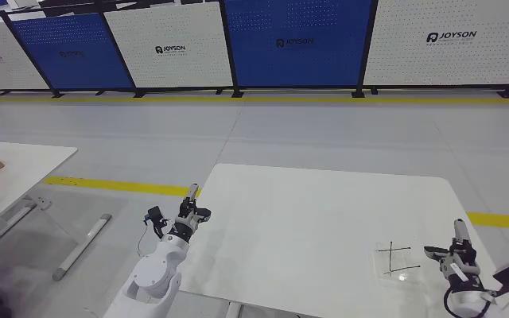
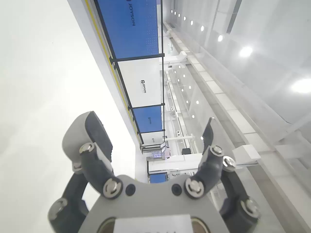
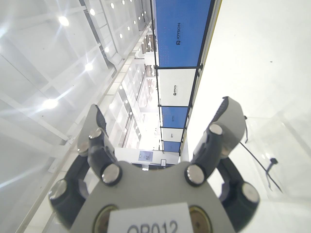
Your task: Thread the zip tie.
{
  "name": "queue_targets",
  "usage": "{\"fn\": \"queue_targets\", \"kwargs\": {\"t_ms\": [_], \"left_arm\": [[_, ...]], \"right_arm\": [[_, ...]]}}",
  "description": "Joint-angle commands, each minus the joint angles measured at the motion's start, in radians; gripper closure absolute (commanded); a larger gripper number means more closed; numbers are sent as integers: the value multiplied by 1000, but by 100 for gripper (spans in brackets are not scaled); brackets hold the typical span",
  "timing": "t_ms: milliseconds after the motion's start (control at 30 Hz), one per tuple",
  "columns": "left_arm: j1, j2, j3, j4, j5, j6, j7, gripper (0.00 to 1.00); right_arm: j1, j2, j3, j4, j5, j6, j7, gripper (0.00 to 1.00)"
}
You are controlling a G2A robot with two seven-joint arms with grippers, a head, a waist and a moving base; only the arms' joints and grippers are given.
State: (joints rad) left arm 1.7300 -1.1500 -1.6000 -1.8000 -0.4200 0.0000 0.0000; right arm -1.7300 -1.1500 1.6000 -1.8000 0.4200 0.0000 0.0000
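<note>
1. The zip ties (image 1: 392,250) lie crossed in a clear tray (image 1: 421,256) at the right of the table (image 1: 302,230). Two run side to side and one lies across them.
2. The right gripper (image 1: 443,238) is spread and empty, just beside the tray (clearly the nearer arm). The ties lie to its left.
3. The left gripper (image 1: 199,200) is also spread, well apart at the left edge.
</note>
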Motion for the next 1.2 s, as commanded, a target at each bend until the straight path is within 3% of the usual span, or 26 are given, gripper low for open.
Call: {"fn": "queue_targets", "kwargs": {"t_ms": [0, 33, 67, 100, 133, 400, 533, 633, 1067, 1167], "left_arm": [[0, 0, 0, 0, 0, 0, 0, 0], [0, 0, 0, 0, 0, 0, 0, 0], [0, 0, 0, 0, 0, 0, 0, 0], [0, 0, 0, 0, 0, 0, 0, 22], [0, 0, 0, 0, 0, 0, 0, 0], [0, 0, 0, 0, 0, 0, 0, 0], [0, 0, 0, 0, 0, 0, 0, 0], [0, 0, 0, 0, 0, 0, 0, 0], [0, 0, 0, 0, 0, 0, 0, 0], [0, 0, 0, 0, 0, 0, 0, 0]], "right_arm": [[0, 0, 0, 0, 0, 0, 0, 0], [0, 0, 0, 0, 0, 0, 0, 0], [0, 0, 0, 0, 0, 0, 0, 22], [0, 0, 0, 0, 0, 0, 0, 0], [2, 1, -1, -4, -4, 0, 10, 0], [21, 16, 50, 5, -41, 59, 250, 0], [33, 31, 83, 9, -124, 94, 396, 0], [37, 33, 103, 1, -144, 117, 387, 0], [39, 34, 100, 1, -142, 117, 399, 0], [68, 44, 136, 31, -106, 141, 550, 0]]}}
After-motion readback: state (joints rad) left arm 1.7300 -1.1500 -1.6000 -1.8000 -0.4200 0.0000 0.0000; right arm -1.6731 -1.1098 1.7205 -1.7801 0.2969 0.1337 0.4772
